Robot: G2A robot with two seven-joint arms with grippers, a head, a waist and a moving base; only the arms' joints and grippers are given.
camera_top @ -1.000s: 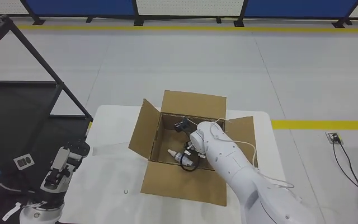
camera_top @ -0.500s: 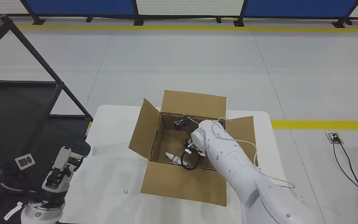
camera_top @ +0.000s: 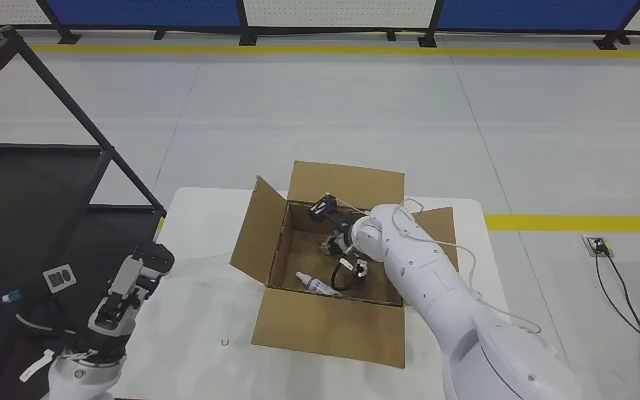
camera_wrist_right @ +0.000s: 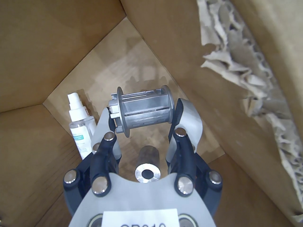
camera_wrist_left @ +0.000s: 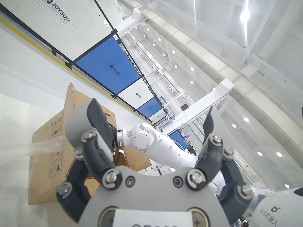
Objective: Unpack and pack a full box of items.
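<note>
While the right gripper (camera_wrist_right: 144,116) pinches the grey flanged cylinder (camera_wrist_right: 142,112) end to end, mid-frame inside the box (camera_wrist_right: 59,24), the part seems rigid, smooth and fairly heavy; a hold across its ribbed barrel looks surer. A spray bottle (camera_wrist_right: 79,124) lies at left. Top view places the left gripper (camera_top: 150,264) lower left; its wrist view shows it wide open, empty.

A brown cardboard box (camera_top: 330,335) stands upright on a white table (camera_top: 200,300), all four flaps folded outward. On its floor, near one corner, lies a clear plastic spray bottle (camera_wrist_right: 80,125) with a white nozzle, flat on its side. A grey slotted metal spool (camera_wrist_right: 143,111) with flanged ends sits crosswise, clamped in the right gripper (camera_wrist_right: 144,112) above the floor. Beside it is a short hollow metal tube (camera_wrist_right: 149,161).
</note>
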